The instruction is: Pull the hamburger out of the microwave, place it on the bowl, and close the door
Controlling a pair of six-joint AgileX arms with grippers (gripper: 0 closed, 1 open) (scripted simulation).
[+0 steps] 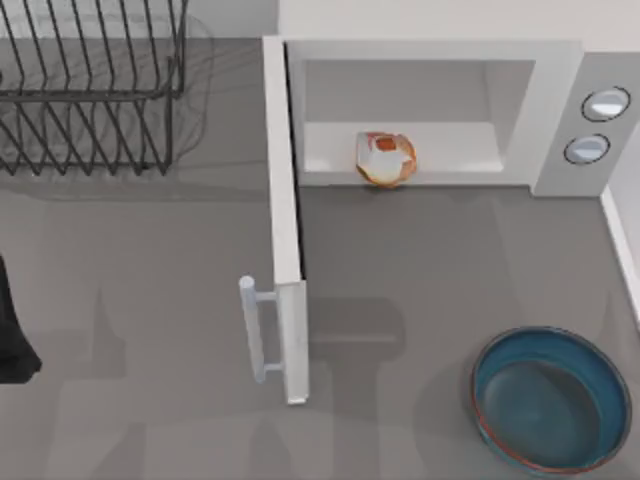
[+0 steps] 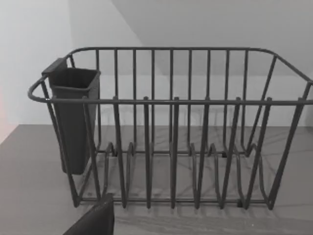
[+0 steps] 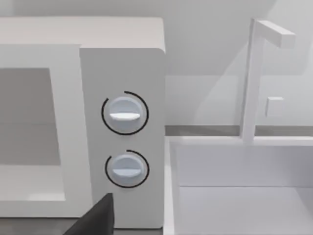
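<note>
The small orange-tan hamburger sits at the front of the large white microwave's grey cavity, its white door swung open over the grey desk. The dark blue-teal bowl rests well apart at the right; a black wire dish rack stands at the left. Whether either gripper is open, I cannot tell.

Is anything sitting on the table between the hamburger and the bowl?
Nothing visible. The hamburger sits at the front edge of the microwave cavity, the door is swung open to its left, and the table stretch toward the bowl is bare.
</note>
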